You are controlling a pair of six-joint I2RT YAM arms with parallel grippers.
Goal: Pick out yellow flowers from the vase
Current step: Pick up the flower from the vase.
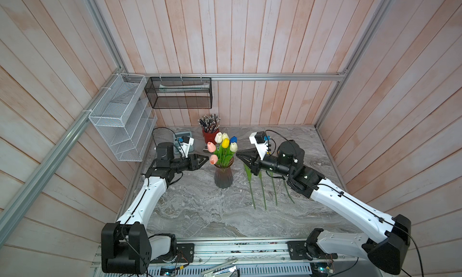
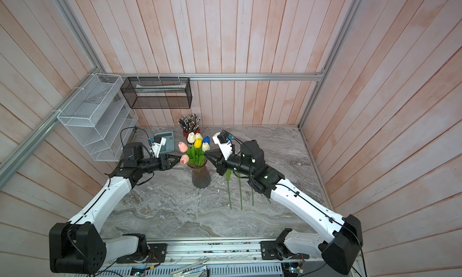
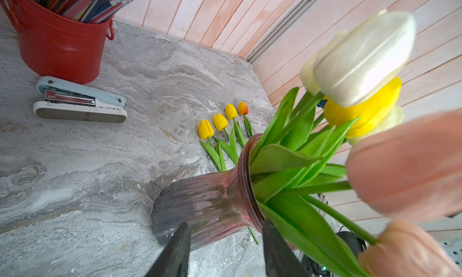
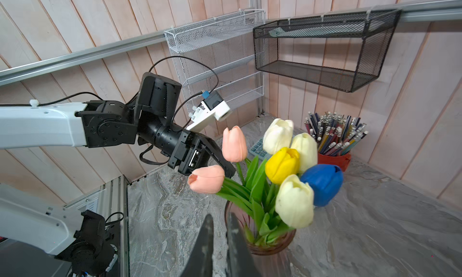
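Observation:
The dark ribbed vase (image 1: 223,178) (image 2: 201,178) stands mid-table with white, pink and blue tulips and one yellow flower (image 1: 225,142) (image 4: 282,164) in it. Several more yellow flowers (image 3: 220,121) lie in a row on the table to its right, one orange-tinged (image 3: 243,107). In both top views only their stems (image 1: 262,193) show, the heads hidden under my right arm. My left gripper (image 1: 207,159) (image 3: 226,223) hovers open and empty left of the rim, beside a pink tulip (image 1: 213,159). My right gripper (image 1: 237,153) (image 4: 220,215) is shut and empty, just right of the rim.
A red cup of pencils (image 1: 210,133), a stapler (image 3: 80,101) and a calculator (image 2: 165,140) sit behind the vase. On the walls hang a white wire rack (image 1: 120,118) and a black mesh basket (image 1: 178,93). Wooden walls enclose the marble table (image 1: 200,208).

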